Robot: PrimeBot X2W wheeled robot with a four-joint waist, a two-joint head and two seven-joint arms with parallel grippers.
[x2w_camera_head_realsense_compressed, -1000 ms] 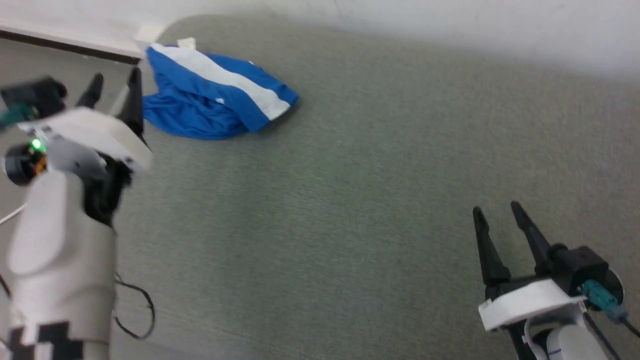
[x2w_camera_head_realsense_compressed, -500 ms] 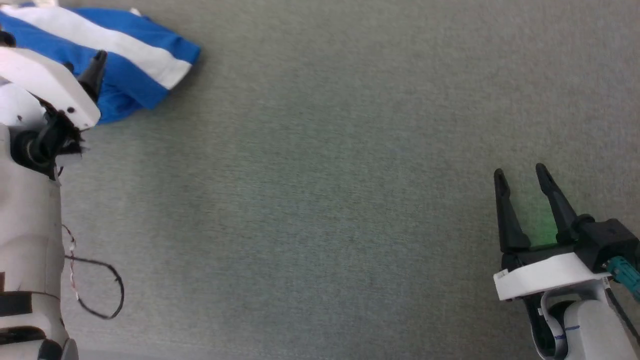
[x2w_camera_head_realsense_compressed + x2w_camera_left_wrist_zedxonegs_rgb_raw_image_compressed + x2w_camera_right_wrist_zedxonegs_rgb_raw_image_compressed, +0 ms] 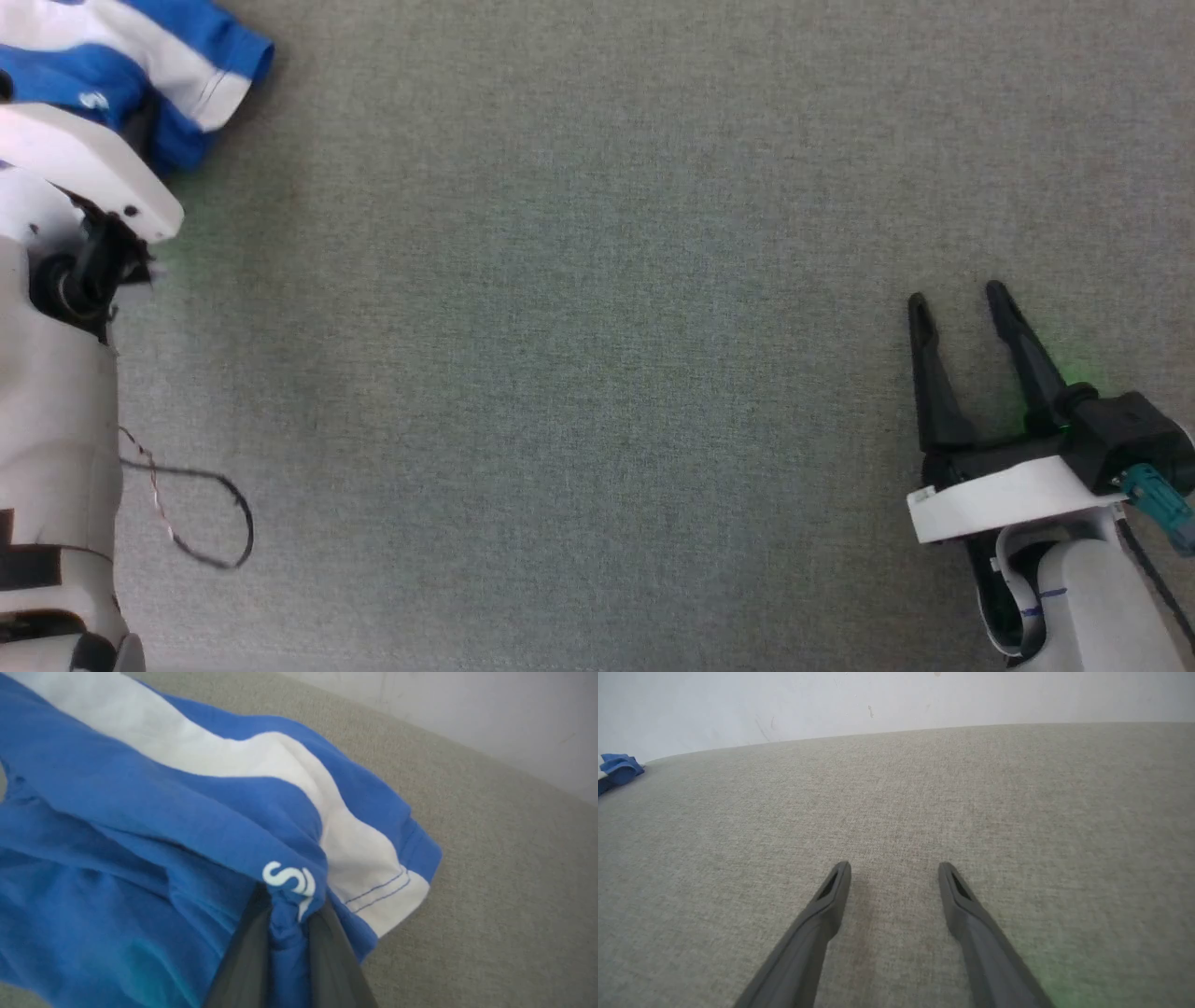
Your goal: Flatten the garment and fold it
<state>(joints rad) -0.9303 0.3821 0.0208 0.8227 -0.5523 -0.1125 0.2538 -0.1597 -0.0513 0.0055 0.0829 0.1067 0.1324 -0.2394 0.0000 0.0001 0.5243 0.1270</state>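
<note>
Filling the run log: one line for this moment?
phase: flatten, pre-fold | left tool: shut on shorts, fold by logo | right tool: open, empty, over grey surface | shorts: bunched, not flat

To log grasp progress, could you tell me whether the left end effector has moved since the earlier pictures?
Yes: against the garment, the left end effector went from beside its edge onto the fabric, now pinching a fold.

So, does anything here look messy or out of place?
The blue shorts lie crumpled in a heap on the grey fabric surface, one fold pinched in the left gripper. A thin black wire forms a loose loop beside the left arm.
</note>
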